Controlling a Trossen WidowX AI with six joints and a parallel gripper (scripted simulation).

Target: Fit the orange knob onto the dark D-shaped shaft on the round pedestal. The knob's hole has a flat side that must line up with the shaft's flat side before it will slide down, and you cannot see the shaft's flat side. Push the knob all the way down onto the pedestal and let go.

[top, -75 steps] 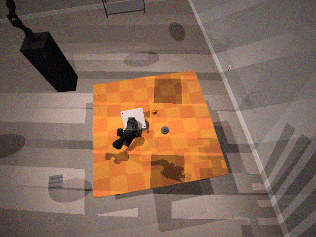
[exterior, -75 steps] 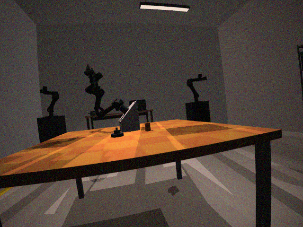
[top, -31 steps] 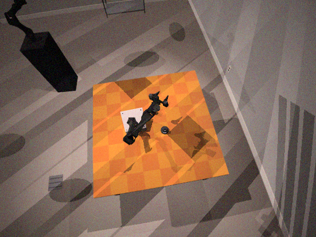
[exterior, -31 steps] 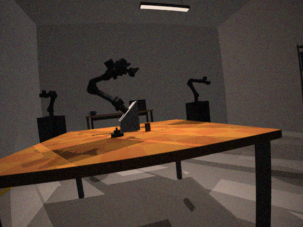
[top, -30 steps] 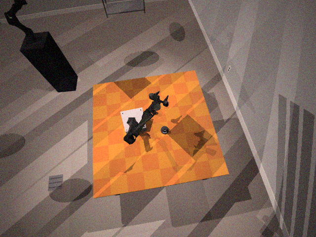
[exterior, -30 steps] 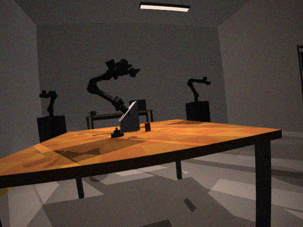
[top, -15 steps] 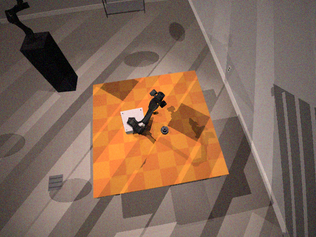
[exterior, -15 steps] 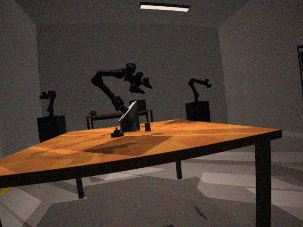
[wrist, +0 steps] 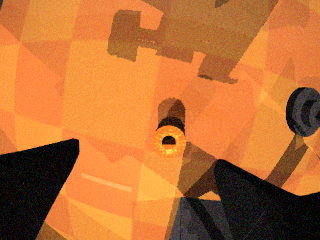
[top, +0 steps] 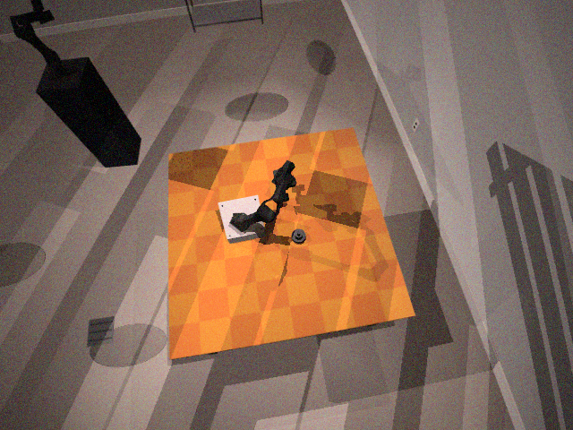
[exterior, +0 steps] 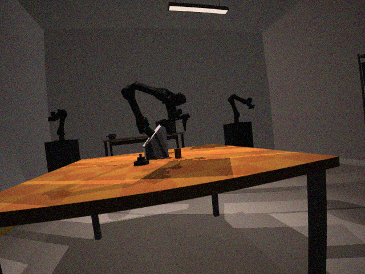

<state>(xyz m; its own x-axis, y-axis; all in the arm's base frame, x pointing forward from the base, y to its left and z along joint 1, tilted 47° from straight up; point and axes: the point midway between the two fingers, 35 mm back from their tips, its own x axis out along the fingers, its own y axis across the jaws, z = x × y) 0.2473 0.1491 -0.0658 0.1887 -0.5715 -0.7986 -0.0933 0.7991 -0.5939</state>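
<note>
The orange knob (exterior: 177,153) (wrist: 169,151) stands on the table with its hole facing up. In the wrist view the dark hole looks flat on its lower side. In the top view the arm hides it. My gripper (exterior: 174,128) (wrist: 148,158) is wide open and empty, pointing down above the knob. In the wrist view the knob lies between the fingertips in the picture, a little nearer the right finger, and well below them. The dark round pedestal (top: 298,236) (exterior: 141,161) (wrist: 302,111) stands apart from the knob, at the right edge of the wrist view; its shaft points up.
The arm rises from a wedge-shaped base with a white sloping top (top: 226,210), close to both knob and pedestal. The base's grey side (exterior: 157,148) shows in the exterior view. The checkered orange table (top: 295,287) carries broad arm shadows.
</note>
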